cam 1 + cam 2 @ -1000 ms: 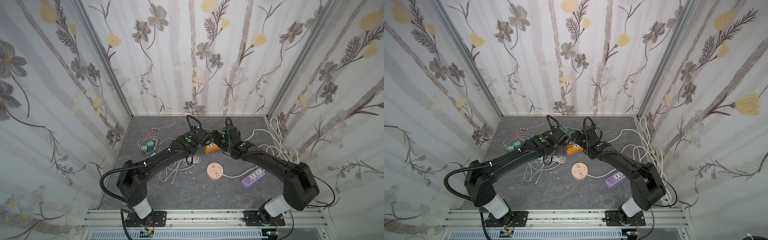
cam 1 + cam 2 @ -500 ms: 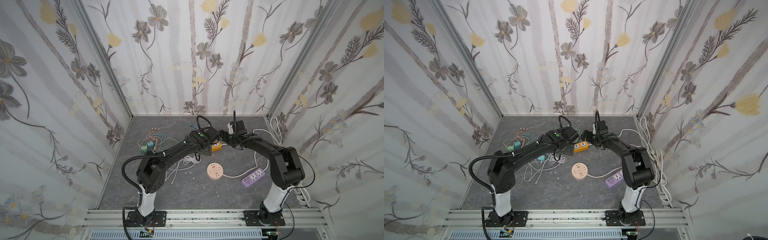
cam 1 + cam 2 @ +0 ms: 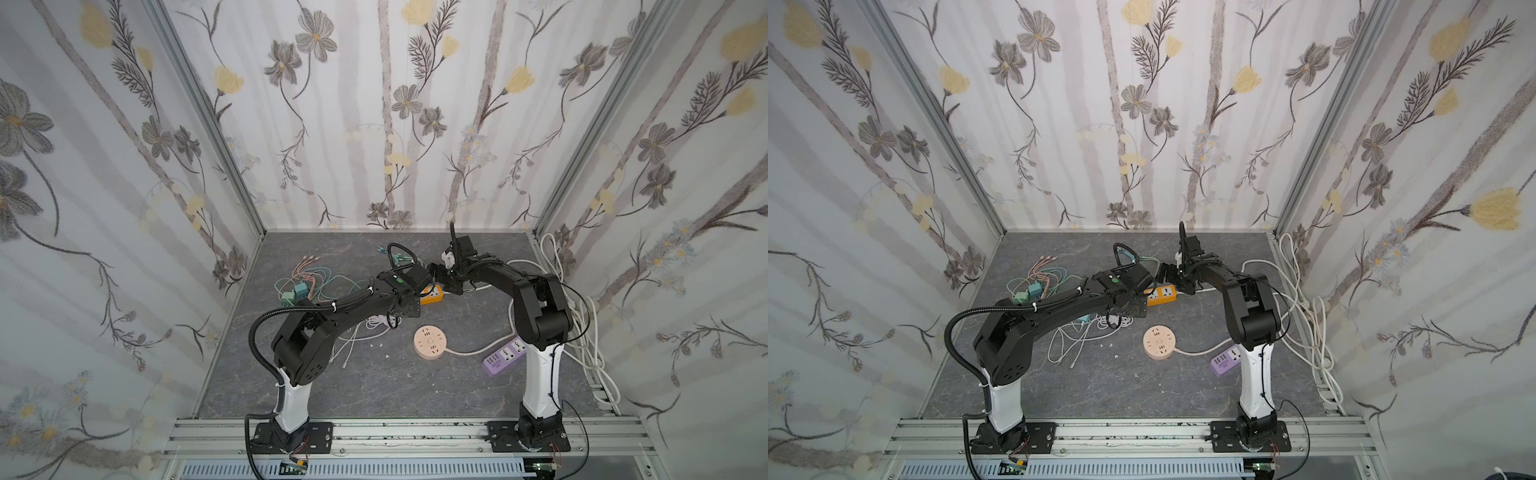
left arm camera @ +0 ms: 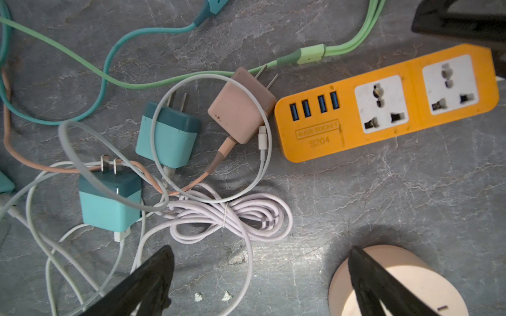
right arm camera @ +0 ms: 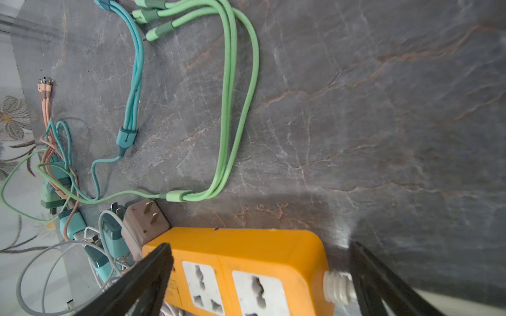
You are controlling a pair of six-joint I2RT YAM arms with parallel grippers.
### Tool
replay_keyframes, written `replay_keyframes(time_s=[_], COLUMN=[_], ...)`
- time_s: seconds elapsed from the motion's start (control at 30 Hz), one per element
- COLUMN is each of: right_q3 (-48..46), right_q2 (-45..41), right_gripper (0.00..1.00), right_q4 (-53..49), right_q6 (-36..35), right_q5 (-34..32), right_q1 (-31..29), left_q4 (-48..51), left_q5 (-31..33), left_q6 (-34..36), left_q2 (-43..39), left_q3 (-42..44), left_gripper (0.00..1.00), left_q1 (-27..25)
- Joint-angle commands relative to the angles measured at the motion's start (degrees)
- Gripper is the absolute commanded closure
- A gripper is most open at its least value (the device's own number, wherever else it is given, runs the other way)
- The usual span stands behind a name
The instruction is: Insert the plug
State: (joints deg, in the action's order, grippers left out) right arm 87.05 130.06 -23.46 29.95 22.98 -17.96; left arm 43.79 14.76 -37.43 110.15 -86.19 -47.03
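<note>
While the left gripper (image 4: 260,254) and right gripper (image 5: 258,247) hang empty, fingers wide apart, the pink plug (image 4: 241,106) lies flat just beside the orange power strip (image 4: 383,109). Judged light, rigid and smooth: grip its body sides, clear of the prongs.

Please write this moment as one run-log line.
left jaws: open, empty, above cables | right jaws: open, empty, above orange power strip | sockets: empty | pink charger: beside strip, unplugged

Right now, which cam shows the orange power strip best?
Left wrist: the orange power strip shows its whole top, both sockets and four USB ports sharp. Right wrist crops it at the frame edge. In both top views it is small, partly under the left arm.
</note>
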Motion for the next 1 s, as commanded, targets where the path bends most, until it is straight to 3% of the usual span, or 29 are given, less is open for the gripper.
replay_keyframes(time_s=[0.0,0.27,0.63,0.8,0.97], right_q3=[-1.27,-10.92,-5.66,-7.94,-12.26], right_q2=[-0.54,-6.17,-3.80,-9.33,-17.55], right_gripper=[0.01,0.01,0.01,0.01,0.01], right_q4=[-0.50,4.62,5.63,4.46,3.92], right_q6=[0.55,2.72,8.81,11.92,10.61], right_q5=[2.54,7.51,6.28,-3.77,-13.96], right_q1=[-0.11,-1.27,-4.66,-5.58,-6.45], left_q4=[-4.06,-6.46,-9.58,-9.76,-5.58], left_q5=[-0.85,-1.91,-1.77,-1.88,-1.35], left_q6=[-1.18,-0.60,-3.20,-3.03,2.36], left_q2=[-1.05,-3.29,-10.72,-14.07,-11.93], left_q3=[1.58,5.16,14.94,18.69,14.61], left_gripper=[0.00,0.00,0.00,0.00,0.02], left_q1=[0.74,2.92,8.66,11.42,10.70])
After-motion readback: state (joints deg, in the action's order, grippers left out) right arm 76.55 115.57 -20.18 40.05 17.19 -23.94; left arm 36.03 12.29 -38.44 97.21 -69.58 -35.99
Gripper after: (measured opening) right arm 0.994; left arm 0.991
